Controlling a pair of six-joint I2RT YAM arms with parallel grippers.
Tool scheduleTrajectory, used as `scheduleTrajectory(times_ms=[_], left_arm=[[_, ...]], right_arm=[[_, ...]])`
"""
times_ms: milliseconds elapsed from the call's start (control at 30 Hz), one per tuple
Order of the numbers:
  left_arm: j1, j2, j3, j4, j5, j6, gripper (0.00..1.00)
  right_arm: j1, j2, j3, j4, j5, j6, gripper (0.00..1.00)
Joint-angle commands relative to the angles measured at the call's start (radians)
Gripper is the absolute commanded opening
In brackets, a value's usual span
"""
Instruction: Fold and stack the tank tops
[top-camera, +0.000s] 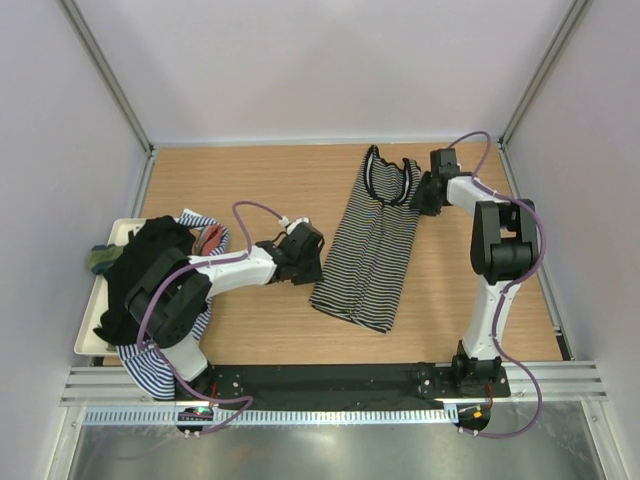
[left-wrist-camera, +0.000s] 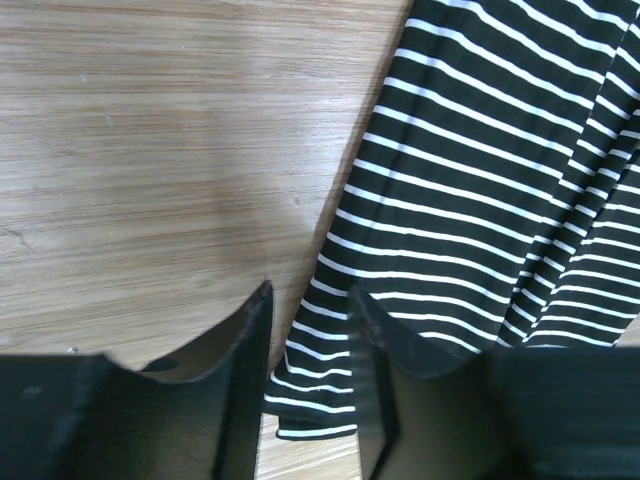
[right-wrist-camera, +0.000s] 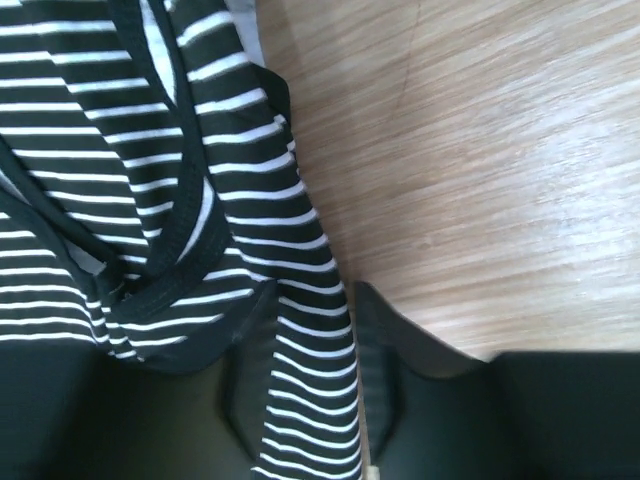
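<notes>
We are counting five tank tops in all, as far as the heap is letting us see. One of them, the black-and-white striped tank top (top-camera: 370, 250), is lying alone and spread flat in the middle of the wooden table (top-camera: 250, 180), with its straps pointing to the far edge and its hem to the near edge. The other four are lying heaped on the one white tray (top-camera: 88, 335) at the left side. A black tank top (top-camera: 150, 260) is lying on top, a blue-and-white striped one (top-camera: 150, 370) is hanging over the near rim, a green one (top-camera: 100, 258) is showing at the left, and a reddish-tan one (top-camera: 212, 238) is peeking out at the far right of the heap. How they are lying under the black one, we cannot tell.

We are seeing two arms, each with one gripper. The left gripper (top-camera: 312, 262) is standing at the left edge of the spread top, close to the hem. Its jaws are standing partly open, and the hem corner is lying in the gap between the fingers (left-wrist-camera: 245, 380), not pinched as far as we can see. The right gripper (top-camera: 418, 195) is standing at the right shoulder strap. Its jaws are partly open too, with a strip of the striped cloth running between them.

The left arm (top-camera: 215, 272) is reaching across the tray and is hiding part of the heap, and a purple cable (top-camera: 245, 210) is arching over it
</notes>
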Motion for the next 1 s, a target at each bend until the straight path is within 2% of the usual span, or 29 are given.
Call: scheduleTrajectory(times_ms=[0, 67, 100, 133, 167, 367, 533, 633, 667, 700, 733, 767, 800, 967], left_arm=[[0.003, -0.002, -0.021, 0.051, 0.029, -0.004, 0.34], [0.003, 0.001, -0.033, 0.06, 0.039, -0.004, 0.29], [0.003, 0.003, -0.038, 0.063, 0.04, -0.006, 0.23], [0.001, 0.003, -0.044, 0.068, 0.045, -0.008, 0.21], [0.001, 0.0, -0.058, 0.077, 0.046, -0.011, 0.2], [-0.016, -0.031, -0.133, 0.128, 0.059, -0.046, 0.04], [-0.06, -0.104, -0.239, 0.186, 0.002, -0.127, 0.04], [-0.085, -0.137, -0.289, 0.221, -0.024, -0.164, 0.05], [-0.091, -0.149, -0.297, 0.226, -0.029, -0.178, 0.11], [-0.092, -0.153, -0.302, 0.226, -0.038, -0.179, 0.13], [-0.091, -0.16, -0.308, 0.223, -0.044, -0.179, 0.14], [-0.091, -0.173, -0.308, 0.218, -0.049, -0.179, 0.21], [-0.091, -0.179, -0.306, 0.211, -0.064, -0.175, 0.23], [-0.091, -0.213, -0.222, 0.083, -0.119, -0.126, 0.27]], right_arm=[[0.0, 0.018, 0.055, 0.0, -0.009, -0.003, 0.38], [0.0, 0.037, 0.066, 0.001, -0.011, -0.002, 0.31], [0.0, 0.043, 0.069, 0.0, -0.011, -0.003, 0.25], [0.0, 0.053, 0.073, -0.003, -0.011, -0.002, 0.17], [0.0, 0.06, 0.084, -0.002, -0.014, -0.005, 0.15], [0.018, 0.106, 0.155, -0.016, -0.034, -0.011, 0.11], [0.058, 0.165, 0.266, -0.045, -0.035, -0.018, 0.11], [0.086, 0.205, 0.349, -0.071, -0.038, -0.021, 0.15], [0.095, 0.215, 0.369, -0.08, -0.037, -0.021, 0.18], [0.098, 0.225, 0.388, -0.101, -0.034, -0.023, 0.31], [0.103, 0.224, 0.405, -0.105, -0.023, -0.024, 0.34], [0.1, 0.219, 0.403, -0.106, -0.015, -0.026, 0.4], [0.104, 0.196, 0.402, -0.114, -0.005, -0.029, 0.49], [0.117, 0.063, 0.302, -0.141, 0.13, -0.069, 0.54]])
